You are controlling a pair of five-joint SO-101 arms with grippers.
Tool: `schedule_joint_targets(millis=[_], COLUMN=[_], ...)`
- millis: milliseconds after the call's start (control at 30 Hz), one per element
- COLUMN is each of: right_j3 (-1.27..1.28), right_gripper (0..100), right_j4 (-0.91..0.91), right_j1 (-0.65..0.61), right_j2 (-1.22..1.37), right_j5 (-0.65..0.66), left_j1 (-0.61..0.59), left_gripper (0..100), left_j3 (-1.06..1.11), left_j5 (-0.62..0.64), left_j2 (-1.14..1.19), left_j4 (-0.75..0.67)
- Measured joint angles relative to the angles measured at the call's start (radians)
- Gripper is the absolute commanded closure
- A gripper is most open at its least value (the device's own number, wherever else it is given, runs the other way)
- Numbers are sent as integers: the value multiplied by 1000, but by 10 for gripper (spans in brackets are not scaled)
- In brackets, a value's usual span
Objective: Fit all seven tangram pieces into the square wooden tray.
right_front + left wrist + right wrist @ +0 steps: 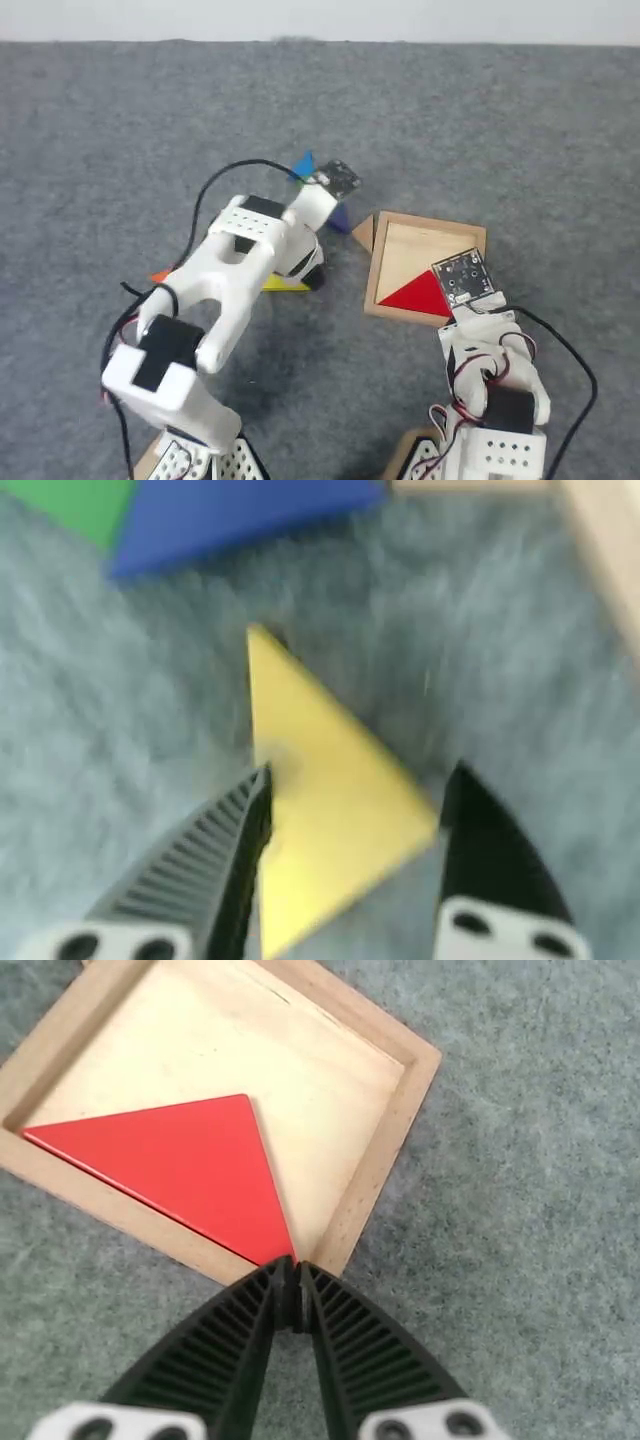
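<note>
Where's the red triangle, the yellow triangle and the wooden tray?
red triangle (180,1175): right wrist view, middle of its top face.
yellow triangle (325,800): left wrist view, middle of its top face.
wooden tray (372,1160): right wrist view, on its rim.

The tray (400,1090) was bare pale wood, matt, with faint grain. The red triangle (190,1165) carried a smooth, even painted coat, and the yellow triangle (330,810) looked likewise painted. The table covering (500,120) was grey felt-like cloth, fuzzy and matt. The arm housings (235,275) were smooth white plastic. The right gripper (290,1280) had fingers (230,1345) of ribbed black plastic.
</note>
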Motion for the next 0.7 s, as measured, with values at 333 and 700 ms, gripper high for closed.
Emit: schedule_joint_targets(millis=[333,700], right_j3=[0,0], right_gripper=[989,989], right_j4=[0,0], right_j1=[0,0], right_j2=[-2,0], right_j5=[0,0], left_j1=[3,3], left_gripper=[728,728], left_j3=[-54,-20], left_j5=[-107,-180], left_j2=[54,-175], left_j4=[117,256])
